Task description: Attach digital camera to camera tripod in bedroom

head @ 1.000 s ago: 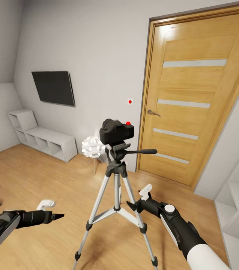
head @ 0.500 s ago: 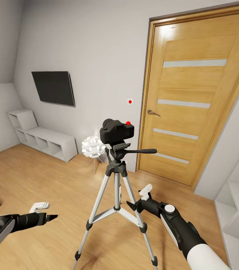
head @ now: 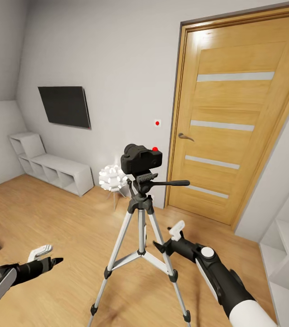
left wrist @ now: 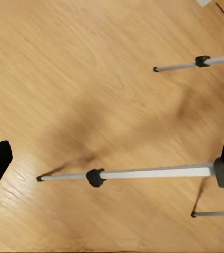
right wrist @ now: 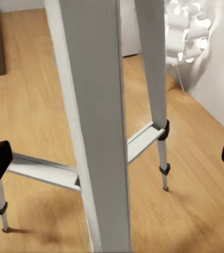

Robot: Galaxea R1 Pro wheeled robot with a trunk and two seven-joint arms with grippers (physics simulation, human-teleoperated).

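Two grippers hang low with fingers spread wide and empty: left gripper [head: 44,255] and right gripper [head: 168,240], flanking the camera tripod [head: 140,231]. Its head carries the digital camera [head: 140,158], near the door [head: 235,122].

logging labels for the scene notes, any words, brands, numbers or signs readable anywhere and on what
No readable text in any view.
digital camera: no brand or lettering visible, just a red dot on top.
Wall plate beside the door: red dot, no words.
Wall screen: blank black.
camera tripod: no markings legible, head or wrist views.
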